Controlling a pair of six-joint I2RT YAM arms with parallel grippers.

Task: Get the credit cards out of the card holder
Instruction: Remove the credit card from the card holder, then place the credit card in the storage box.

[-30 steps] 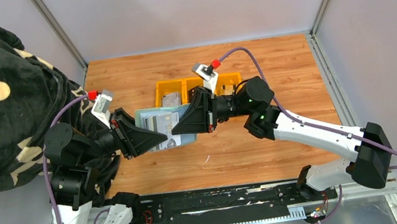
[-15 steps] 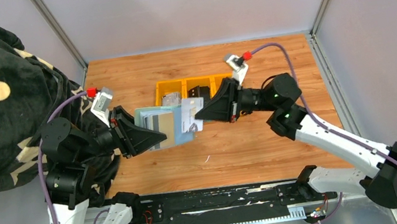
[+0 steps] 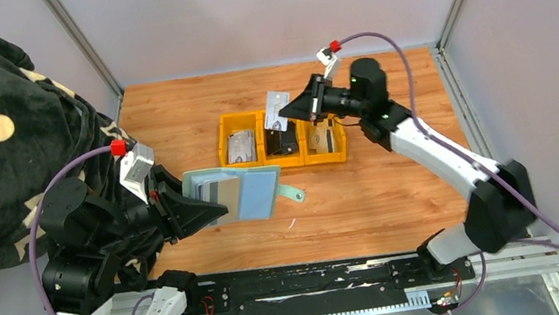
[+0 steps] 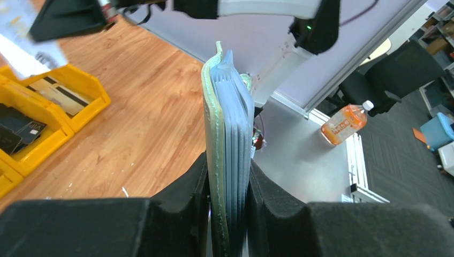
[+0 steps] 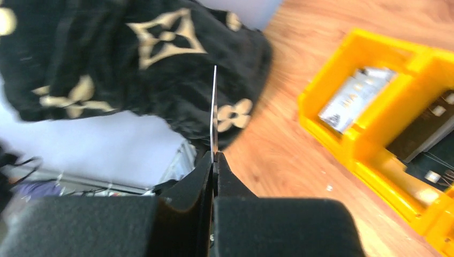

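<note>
**Two hands, two pinches: one card (image 3: 277,109) over the tray (image 3: 266,162), the holder (image 3: 254,191) in the air**

The right hand (image 3: 292,111) is pressed together on the right edge of a pale card. In the wrist view the card stands between the fingers (image 5: 187,187) as a thin straight line with no bend in it. From above it hangs over the middle part of the yellow tray; it is held well above the tray. Each of the tray's three parts already has a card in it.

That card looks light, stiff and smooth. A pinch on one edge gives the pads little to bite on, so it could probably swivel or slide if it is swung fast. It should drop flat once let go.

The left hand (image 3: 213,209) is clamped on the holder, its jaws held a little apart by the stack of pockets between them. The holder is clear of the surface (image 3: 398,190) and open. Its pale blue flap hangs out to the right, and the tab (image 3: 292,195) sticks out past the flap. A beige card (image 3: 223,191) shows in a pocket close to that hand.

The holder looks soft and limp, with several thin leaves that fan out above the grip, so it will likely sag or twist under a pull. The clamp seems best kept at the holder's edge, away from the pocket mouths, so that it does not trap a card. The beige card is best taken by whatever edge stands out of its pocket and drawn along the plane of the pocket.
</note>
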